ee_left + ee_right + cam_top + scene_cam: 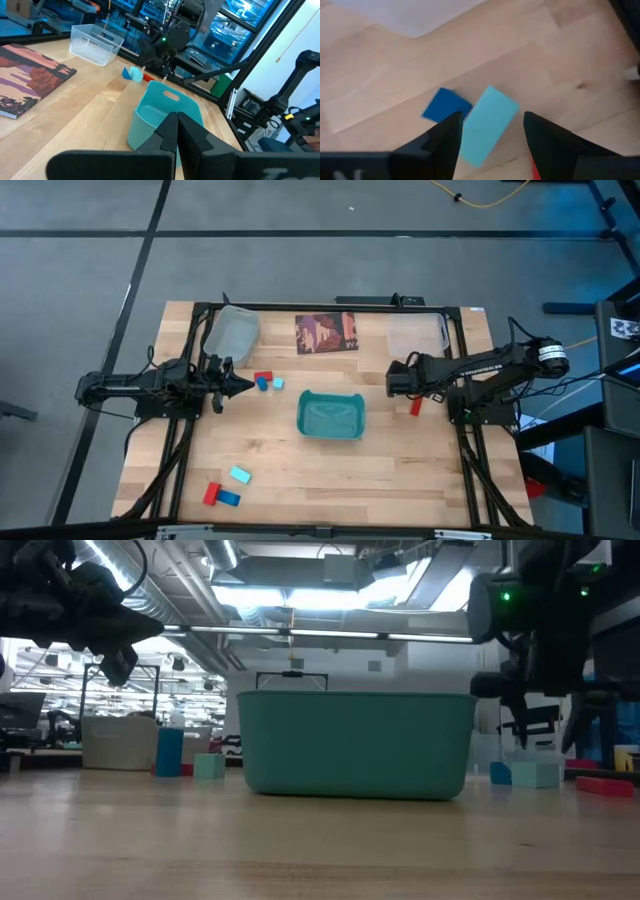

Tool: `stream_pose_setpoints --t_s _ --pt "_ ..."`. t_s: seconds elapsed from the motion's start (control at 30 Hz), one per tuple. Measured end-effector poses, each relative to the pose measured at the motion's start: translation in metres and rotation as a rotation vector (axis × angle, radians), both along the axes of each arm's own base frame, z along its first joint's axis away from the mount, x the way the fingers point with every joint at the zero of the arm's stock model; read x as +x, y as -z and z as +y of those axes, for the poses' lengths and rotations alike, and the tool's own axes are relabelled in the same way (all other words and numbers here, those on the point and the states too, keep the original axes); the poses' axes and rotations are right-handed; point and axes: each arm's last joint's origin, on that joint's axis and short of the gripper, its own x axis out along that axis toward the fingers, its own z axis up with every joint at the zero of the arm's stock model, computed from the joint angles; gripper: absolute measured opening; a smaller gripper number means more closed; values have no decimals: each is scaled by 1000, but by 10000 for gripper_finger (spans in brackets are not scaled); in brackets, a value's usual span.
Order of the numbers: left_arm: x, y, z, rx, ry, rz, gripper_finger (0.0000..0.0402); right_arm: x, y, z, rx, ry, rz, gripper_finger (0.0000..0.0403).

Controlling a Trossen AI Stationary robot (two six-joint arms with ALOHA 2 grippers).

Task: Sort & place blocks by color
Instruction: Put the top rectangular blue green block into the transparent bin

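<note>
Blocks lie scattered over the counter (300, 470), and the right hand (490, 132) hovers open and empty over two of them: a light cyan block (487, 125) between its spread fingers (437, 142) and a dark blue block (446, 105) touching that one's corner. A red block (415, 407) lies on the wood just beside this hand, its edge showing by one finger in the right wrist view. The left hand (176, 131) is pinched shut with nothing in it, held above the counter on the left side, near a red, a dark blue and a cyan block (266, 383) grouped just past its tips. Three more blocks (225, 488), red, blue and cyan, lie at the near left corner. A teal tray (331, 417) stands mid-counter between the arms. Beyond it lie a printed card (326, 333) and two clear bins (232, 330), one at each far corner
</note>
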Motion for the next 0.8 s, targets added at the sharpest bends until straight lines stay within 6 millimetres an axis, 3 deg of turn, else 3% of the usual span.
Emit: stream_pose_setpoints --t_s 0.8 --pt "0 0 0 0 0 0 0 -9 39 1 45 96 -97 216"
